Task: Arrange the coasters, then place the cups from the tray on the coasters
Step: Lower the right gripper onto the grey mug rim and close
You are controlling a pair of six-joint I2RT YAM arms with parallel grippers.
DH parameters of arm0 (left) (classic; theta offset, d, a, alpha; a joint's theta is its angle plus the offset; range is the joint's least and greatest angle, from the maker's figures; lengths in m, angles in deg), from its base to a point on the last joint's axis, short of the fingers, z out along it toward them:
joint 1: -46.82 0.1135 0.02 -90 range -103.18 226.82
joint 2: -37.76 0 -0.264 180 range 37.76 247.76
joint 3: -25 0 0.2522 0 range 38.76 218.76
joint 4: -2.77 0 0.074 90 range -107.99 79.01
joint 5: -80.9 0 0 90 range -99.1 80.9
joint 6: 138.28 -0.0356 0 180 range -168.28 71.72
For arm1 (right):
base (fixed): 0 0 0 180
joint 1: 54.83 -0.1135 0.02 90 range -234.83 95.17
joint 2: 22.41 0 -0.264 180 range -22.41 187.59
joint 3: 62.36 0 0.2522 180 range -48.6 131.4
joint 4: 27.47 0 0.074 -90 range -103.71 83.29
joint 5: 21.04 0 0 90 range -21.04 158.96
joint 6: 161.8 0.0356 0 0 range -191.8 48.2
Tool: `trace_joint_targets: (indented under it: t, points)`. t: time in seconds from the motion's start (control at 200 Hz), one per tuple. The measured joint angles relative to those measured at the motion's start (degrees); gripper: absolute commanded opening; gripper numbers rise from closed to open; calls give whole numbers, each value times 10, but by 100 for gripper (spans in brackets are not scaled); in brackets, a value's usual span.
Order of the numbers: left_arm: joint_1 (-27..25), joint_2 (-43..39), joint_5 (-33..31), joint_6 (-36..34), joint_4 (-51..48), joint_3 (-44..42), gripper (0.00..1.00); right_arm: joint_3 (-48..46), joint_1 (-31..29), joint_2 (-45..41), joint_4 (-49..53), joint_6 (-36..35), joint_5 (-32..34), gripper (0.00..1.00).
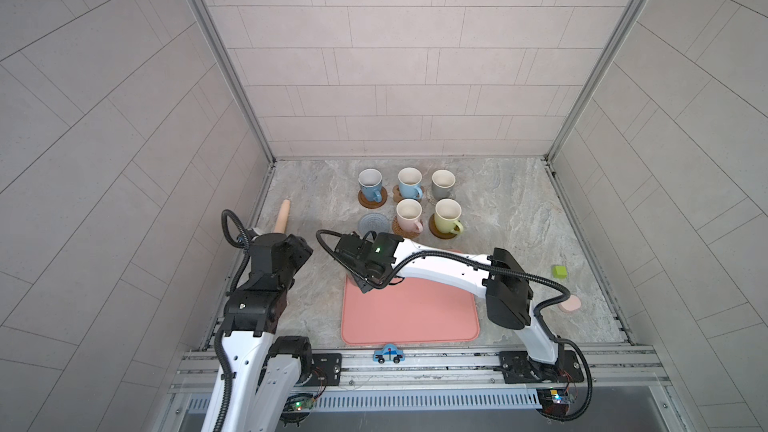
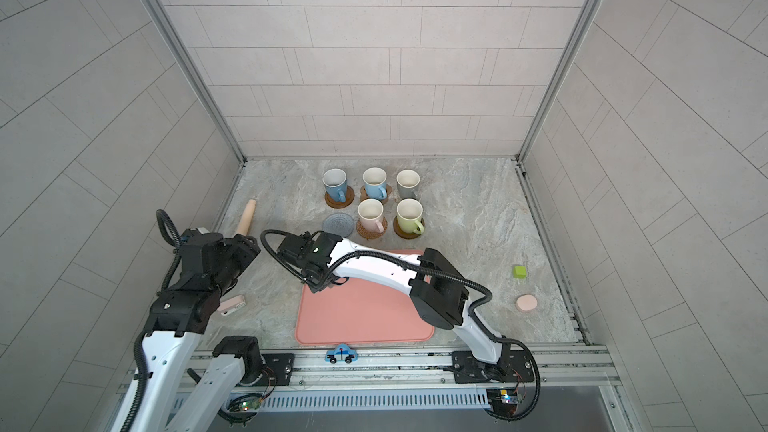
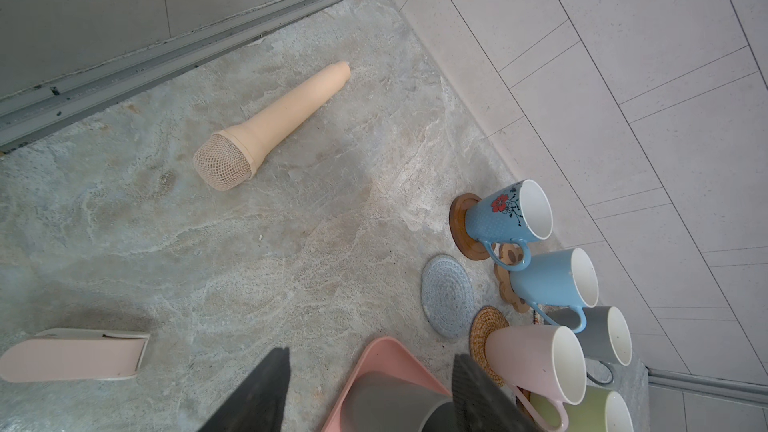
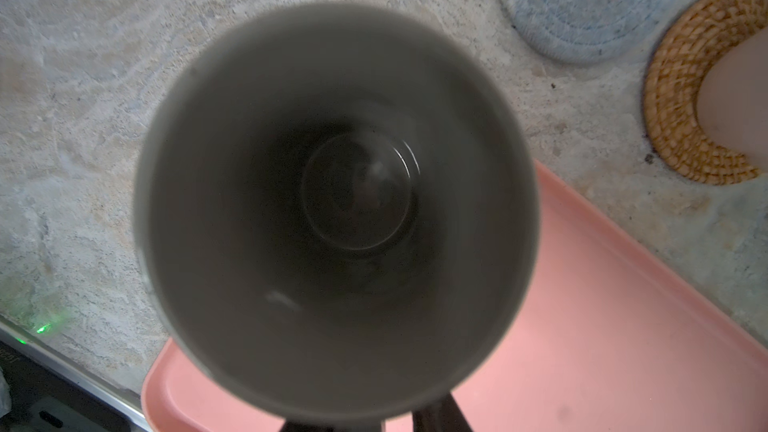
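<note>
Five cups stand on coasters at the back: two blue (image 1: 370,184) (image 1: 410,182), a short grey one (image 1: 443,184), a pink one (image 1: 409,214) on golden rattan (image 1: 397,229), and a yellow-green one (image 1: 448,216) on a dark brown disc (image 1: 444,232). The grey-blue woven coaster (image 1: 373,224) lies bare. The dark grey cup (image 4: 336,209) stands on the far left corner of the pink tray (image 1: 409,313). My right gripper (image 4: 395,419) hangs over it, its fingers close together beside the cup wall. The rim hides what they hold. My left gripper (image 3: 370,392) hovers open nearby.
A peach toy microphone (image 1: 281,216) lies at the left wall. A pink case (image 2: 232,305) sits under my left arm. A green block (image 1: 560,271) and a small pink disc (image 1: 569,304) lie at the right. A toy car (image 1: 389,354) sits on the front rail.
</note>
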Motion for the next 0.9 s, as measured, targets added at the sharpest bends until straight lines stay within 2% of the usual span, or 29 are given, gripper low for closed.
trace_joint_targets:
  t: [0.42, 0.901]
  points:
    - [0, -1, 2, 0, 0, -6, 69, 0, 1, 7, -8, -7, -3, 14]
    - [0, -3, 3, 0, 0, -6, 69, 0, 1, 7, -7, -7, -3, 11]
